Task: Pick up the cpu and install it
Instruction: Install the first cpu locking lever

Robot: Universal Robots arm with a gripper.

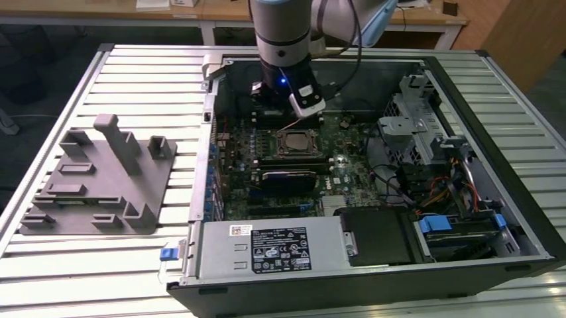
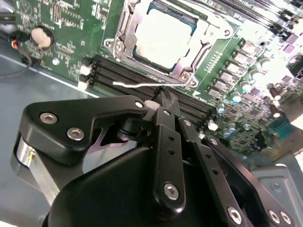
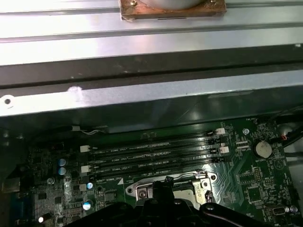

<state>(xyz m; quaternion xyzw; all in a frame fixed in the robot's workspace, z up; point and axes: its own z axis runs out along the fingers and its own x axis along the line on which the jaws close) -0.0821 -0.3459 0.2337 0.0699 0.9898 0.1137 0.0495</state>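
The cpu (image 1: 295, 141) lies flat in the black-framed socket of the green motherboard (image 1: 354, 172), inside the open computer case. In the second wrist view its silvery top (image 2: 163, 35) shows inside the metal socket frame (image 2: 124, 28). My gripper (image 1: 281, 120) hangs just beyond the socket, at the memory slots (image 2: 118, 73). Its black fingers are shut with nothing between them, and the gripper's tip (image 2: 163, 98) sits right by the thin wire socket lever (image 2: 142, 85); whether they touch cannot be told. In the first wrist view the gripper (image 3: 161, 193) stands over the socket frame (image 3: 142, 191).
A large grey plastic tray (image 1: 97, 179) with upright posts lies on the slatted table at the exterior view's left. Inside the case (image 1: 460, 86) are a power supply (image 1: 265, 248), a drive cage (image 1: 415, 112) and cables (image 1: 442, 192).
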